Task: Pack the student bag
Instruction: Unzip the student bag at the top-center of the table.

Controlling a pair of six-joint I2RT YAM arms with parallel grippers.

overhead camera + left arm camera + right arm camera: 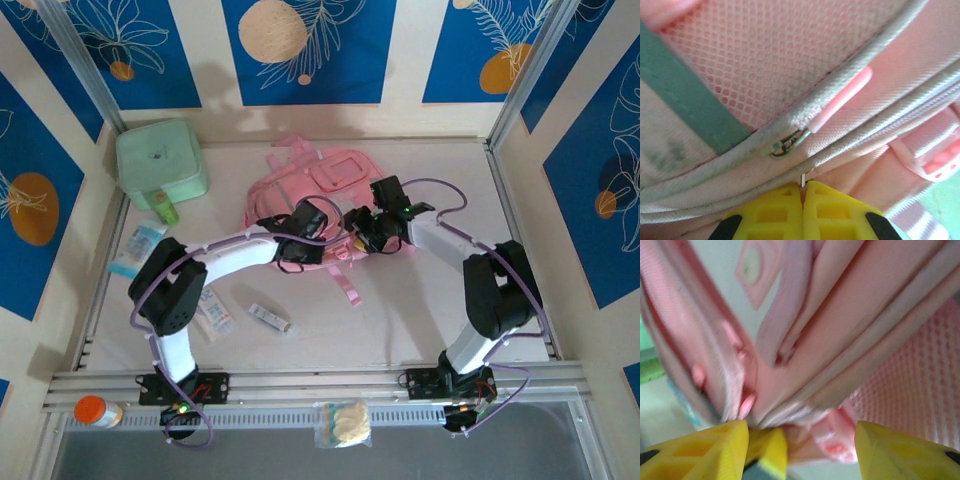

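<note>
Top external view puts the bag (300,185) at the middle back of your desk (400,310), lying flat, the biggest thing there. It is pink all over, with a pink pocket (335,180) on its upper face. A pink strap (347,283) trails from its near edge onto the bare desk.

On your left wrist camera the fabric is a fine pink weave edged with grey piping. Beside it are an open pink mesh (765,55) and a teal band (690,95). A metal slider (787,145) sits on the grey zip, and a pink tab (842,97) lies along it.

Your left pincer (804,186) is pressed together right against a seam of the bag. A thin metal loop (805,176) pokes out where the yellow tips meet, and you cannot tell whether it is nipped. Your right pincer (800,429) stands apart, with folds of pink fabric in the gap and room left on one side. In the top view both arms reach in at the bag's near edge.

A mint case (160,160) sits left of the bag in the back-left corner, apart from it. A blue packet (137,250) lies on the desk in front of the case. An orange-capped bottle (97,411) rests at the near rail.
</note>
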